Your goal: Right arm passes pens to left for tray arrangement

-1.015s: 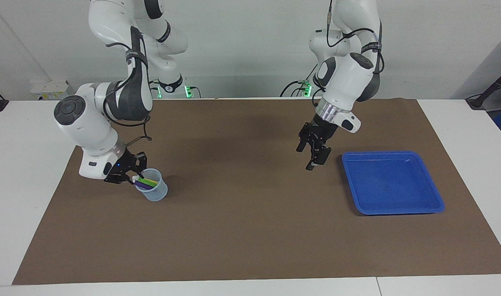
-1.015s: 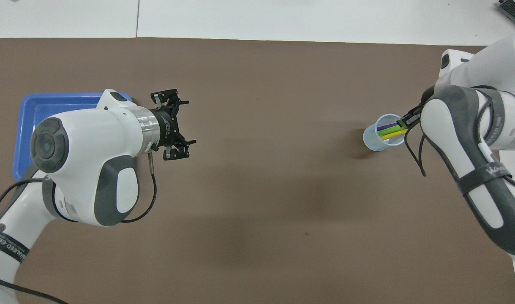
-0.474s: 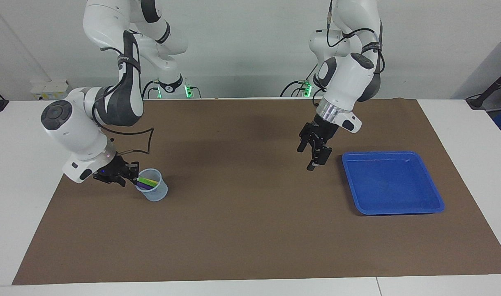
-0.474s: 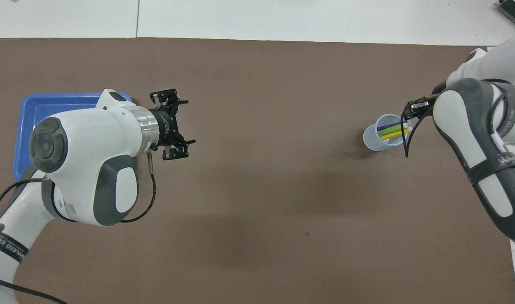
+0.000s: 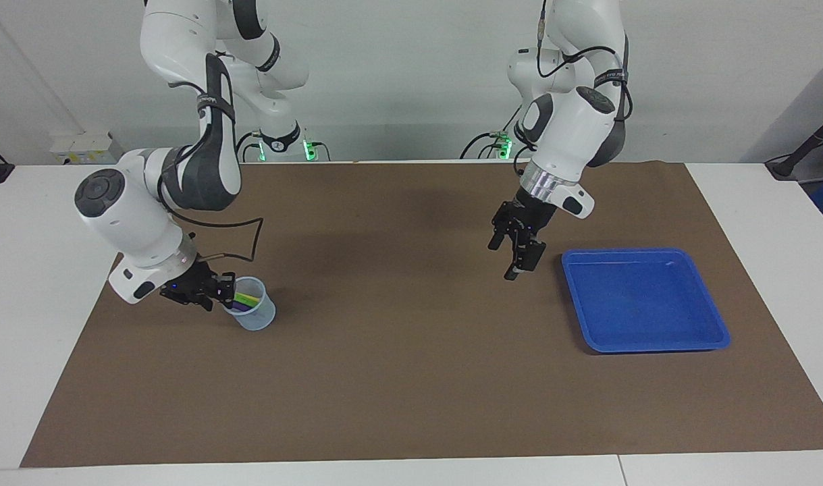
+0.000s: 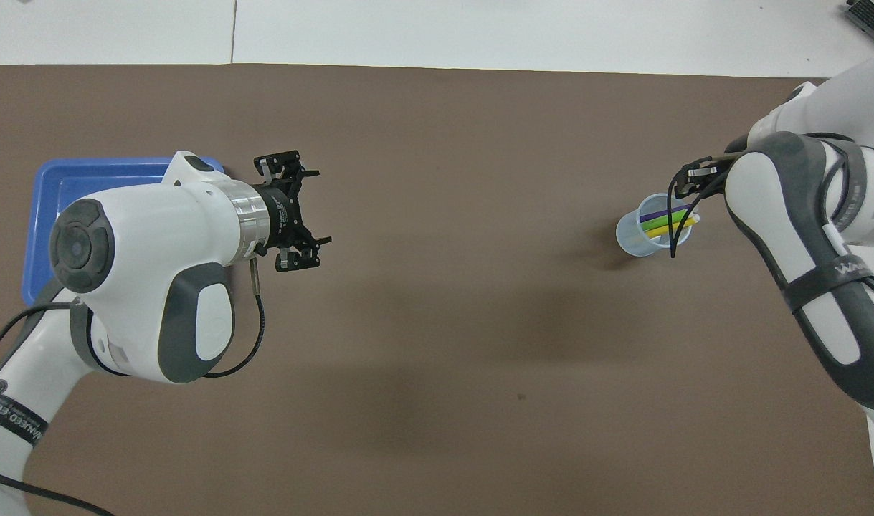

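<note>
Three pens (image 5: pixel 247 298), purple, green and yellow, lean in a small translucent cup (image 5: pixel 254 313) toward the right arm's end of the table. Their pale ends point at my right gripper (image 5: pixel 215 293), which hangs low beside the cup's rim. Whether it touches a pen I cannot tell. From overhead the pens (image 6: pixel 665 219) show in the cup (image 6: pixel 648 235), and the right gripper (image 6: pixel 695 176) is partly hidden by its own arm. My left gripper (image 5: pixel 516 255) waits open and empty above the mat, beside the blue tray (image 5: pixel 644 300). The overhead view shows the left gripper (image 6: pixel 304 212) open beside the tray (image 6: pixel 85 179).
A brown mat (image 5: pixel 411 378) covers most of the white table. The tray holds nothing. A black cable loops from the right arm's wrist (image 5: pixel 246 236) just above the cup.
The right arm's wrist swung outward toward its end of the table, then came partly back, staying at the cup's rim. Pens and cup stayed put. The left arm has not moved.
</note>
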Controlling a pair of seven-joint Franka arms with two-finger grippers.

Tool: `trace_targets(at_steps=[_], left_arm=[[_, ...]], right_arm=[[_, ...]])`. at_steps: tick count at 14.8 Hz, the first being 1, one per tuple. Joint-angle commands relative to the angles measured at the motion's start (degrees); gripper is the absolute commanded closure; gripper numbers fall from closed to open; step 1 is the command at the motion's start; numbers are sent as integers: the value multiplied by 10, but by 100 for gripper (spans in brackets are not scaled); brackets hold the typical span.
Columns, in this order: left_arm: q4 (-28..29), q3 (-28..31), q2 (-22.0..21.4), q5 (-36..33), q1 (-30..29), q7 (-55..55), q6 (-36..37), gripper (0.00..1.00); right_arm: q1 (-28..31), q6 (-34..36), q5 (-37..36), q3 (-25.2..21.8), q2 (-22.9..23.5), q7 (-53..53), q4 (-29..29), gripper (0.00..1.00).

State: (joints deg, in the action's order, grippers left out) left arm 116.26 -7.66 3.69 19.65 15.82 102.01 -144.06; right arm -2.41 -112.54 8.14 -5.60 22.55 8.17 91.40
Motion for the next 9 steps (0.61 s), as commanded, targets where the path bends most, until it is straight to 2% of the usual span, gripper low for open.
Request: trace_targets(at_steps=[1, 9], left_arm=[[12, 5, -7, 8, 4, -1, -7, 0], [12, 5, -7, 8, 3, -1, -7, 0]], right_arm=[[6, -3, 13, 2, 4, -8, 3, 55], [7, 0, 13, 2, 0, -24, 13, 54]])
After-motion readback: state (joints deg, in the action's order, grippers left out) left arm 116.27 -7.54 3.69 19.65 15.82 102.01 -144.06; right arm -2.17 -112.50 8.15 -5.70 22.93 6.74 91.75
